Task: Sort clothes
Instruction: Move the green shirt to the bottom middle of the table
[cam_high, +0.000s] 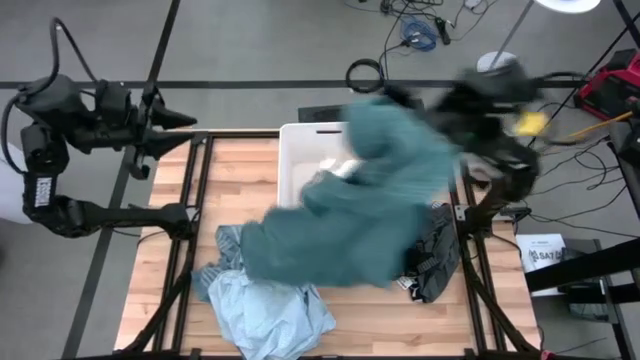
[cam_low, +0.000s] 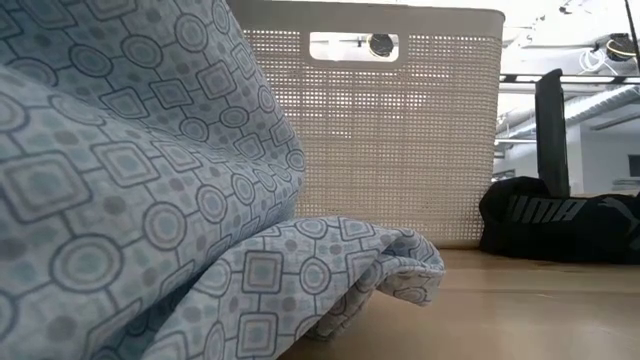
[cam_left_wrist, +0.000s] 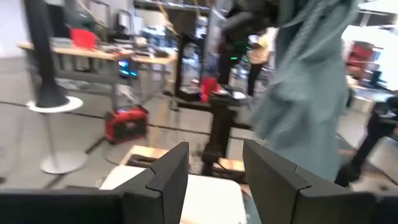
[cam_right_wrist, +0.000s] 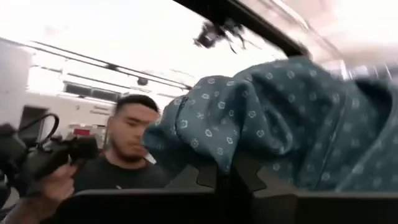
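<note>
Patterned light-blue cloth (cam_low: 130, 200) foremost; right gripper (cam_right_wrist: 231, 171) pinching teal garment (cam_high: 370, 200); left gripper (cam_left_wrist: 214, 174) spread.

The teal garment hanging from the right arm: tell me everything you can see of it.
The teal garment is a large, soft fabric piece, dull blue-green with a small repeating dotted print that shows in the right wrist view. The right hand is shut on its upper edge and holds it lifted. From there it drapes down diagonally across the white bin, its lower end reaching the light blue garment on the table. It hangs bunched and wrinkled, blurred as if swinging.
</note>
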